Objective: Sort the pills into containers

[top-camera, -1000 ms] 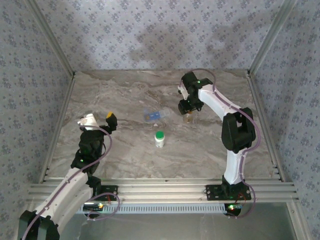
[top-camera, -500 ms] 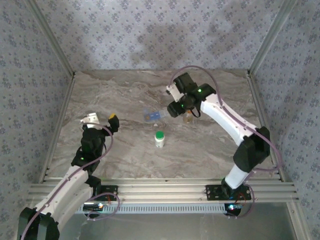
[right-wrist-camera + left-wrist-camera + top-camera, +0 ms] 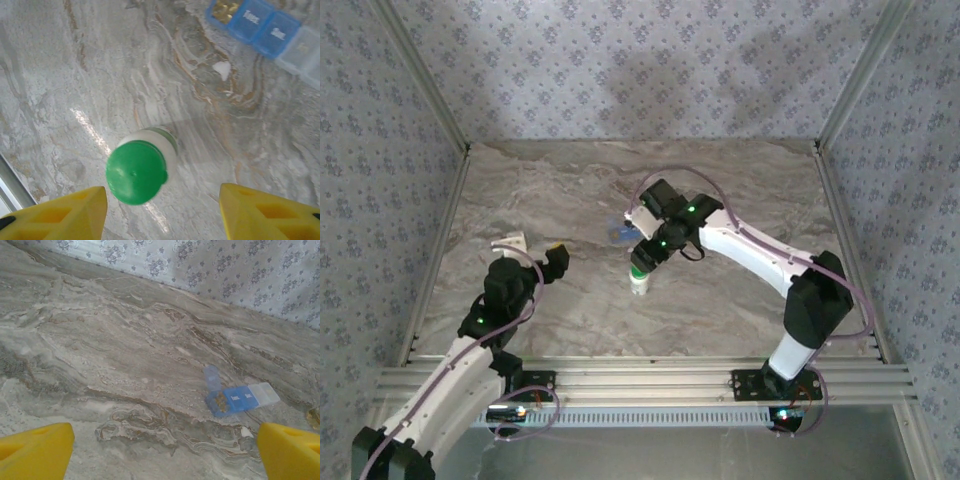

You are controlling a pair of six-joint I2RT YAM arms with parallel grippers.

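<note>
A white pill bottle with a green cap [image 3: 639, 273] stands upright near the table's middle. My right gripper [image 3: 644, 260] hovers just over it, open. In the right wrist view its yellow fingers [image 3: 60, 215] flank the bottle [image 3: 137, 170] from above without touching it. A blue pill organizer [image 3: 623, 232] lies just behind. One lid is up on it, with yellowish pills [image 3: 220, 402] in the open compartment. A white patch in the marble shows between organizer and bottle. My left gripper [image 3: 533, 250] is open at the left, holding nothing.
The marble tabletop [image 3: 560, 190] is walled by patterned panels at the back and both sides. An aluminium rail [image 3: 640, 380] runs along the near edge. The right arm [image 3: 750, 250] arcs across the table's right half.
My right gripper has swung left and nearer, from the back right to above the green-capped bottle. The left gripper has edged right and a little nearer.
</note>
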